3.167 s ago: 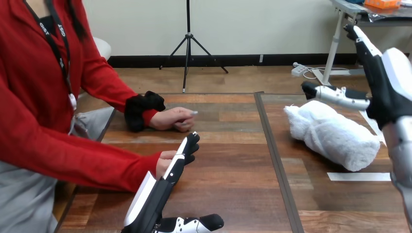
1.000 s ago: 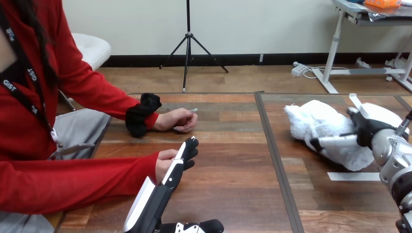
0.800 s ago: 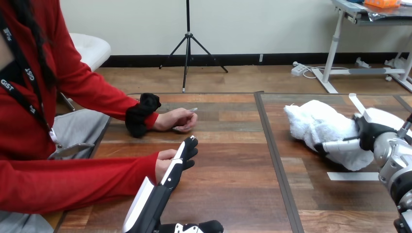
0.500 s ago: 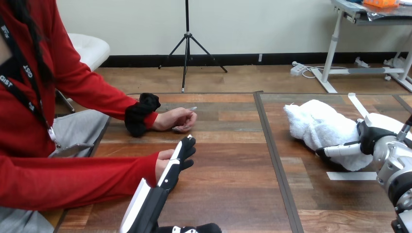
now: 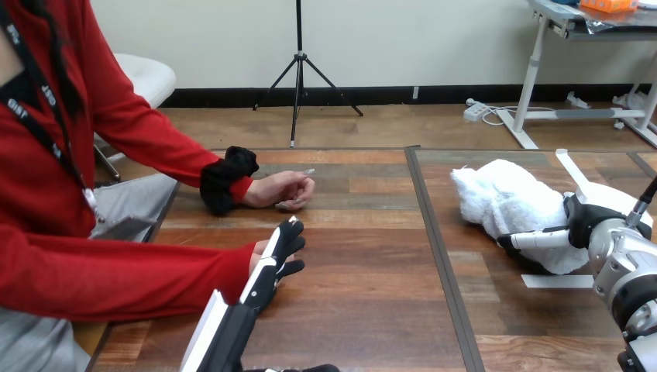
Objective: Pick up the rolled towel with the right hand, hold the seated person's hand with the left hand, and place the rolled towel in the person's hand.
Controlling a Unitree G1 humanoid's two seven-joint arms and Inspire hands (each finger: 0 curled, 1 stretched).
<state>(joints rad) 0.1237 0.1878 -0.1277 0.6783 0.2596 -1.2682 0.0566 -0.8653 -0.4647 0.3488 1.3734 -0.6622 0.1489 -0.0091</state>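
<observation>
Grasping is the step in hand. The right hand [image 5: 583,220] sits over the right end of the rolled towel [image 5: 505,200], with its thumb straight along the towel's near side, and is only now closing to grip it. The towel lies on the bench [image 5: 372,302] near the right edge and, as far as I can judge, is not yet lifted. Toward the near left corner, the left hand [image 5: 276,253] stands with straight, released fingers above the person's nearer hand [image 5: 256,258]. Nothing is curled round that hand yet. Next, I judge, the right hand must close on the towel, lift it clear and carry it leftward across the bench, while the left hand closes gently on the person's hand to steady it, palm up.
</observation>
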